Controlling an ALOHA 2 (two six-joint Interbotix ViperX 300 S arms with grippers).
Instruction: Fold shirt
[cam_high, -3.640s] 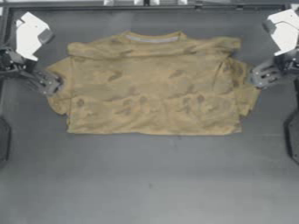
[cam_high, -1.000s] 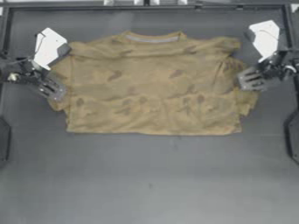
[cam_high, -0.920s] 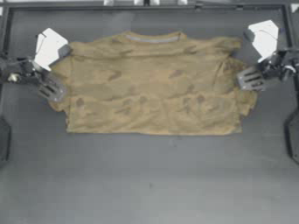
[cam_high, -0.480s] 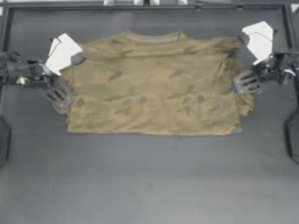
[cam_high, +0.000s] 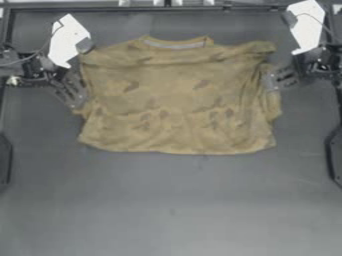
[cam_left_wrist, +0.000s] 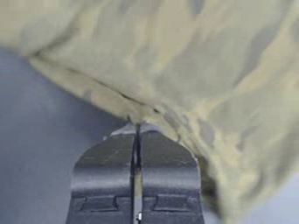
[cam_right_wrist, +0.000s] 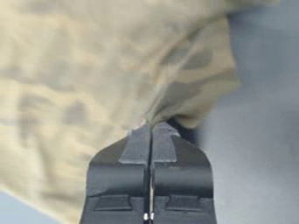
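I am pinching the tan, brown-blotched cotton shirt (cam_high: 177, 95) at both side edges, left gripper (cam_high: 72, 93) and right gripper (cam_high: 274, 80) clenched on fabric. Sleeves are looking tucked; the main folds are remaining.

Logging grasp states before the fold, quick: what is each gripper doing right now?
Left gripper: shut on the shirt, pinching its left side edge.
Right gripper: shut on the shirt, pinching its right side edge.

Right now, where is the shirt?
In the top view the shirt lies spread on the table's far half, between the left tool and right tool, each pinching a side edge.
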